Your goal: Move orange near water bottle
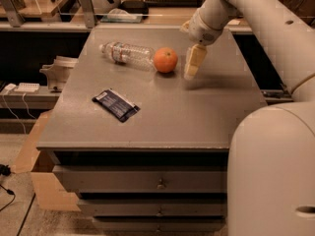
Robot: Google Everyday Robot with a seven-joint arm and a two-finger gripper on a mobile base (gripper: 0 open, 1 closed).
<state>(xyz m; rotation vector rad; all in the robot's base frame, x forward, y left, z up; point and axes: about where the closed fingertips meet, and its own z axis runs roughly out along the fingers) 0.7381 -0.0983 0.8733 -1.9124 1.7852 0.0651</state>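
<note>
While the orange (165, 60) rests on the grey cabinet top (197, 112), it sits right at the base end of the water bottle (125, 53), which lies on its side; touching or barely apart cannot be told. The gripper (192, 63) hangs just beside the orange on the side away from the bottle, pointing down and clear of the fruit, and it is spread wide open. A dark blue snack packet (116, 105) lies flat, well apart, nearer the front edge.

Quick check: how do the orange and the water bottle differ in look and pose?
The orange is round and opaque; the water bottle is long, clear and ribbed. The water bottle lies on its side; the orange sits compact. Both rest on the table, close together. The gripper hangs beside the orange, apart from it.
</note>
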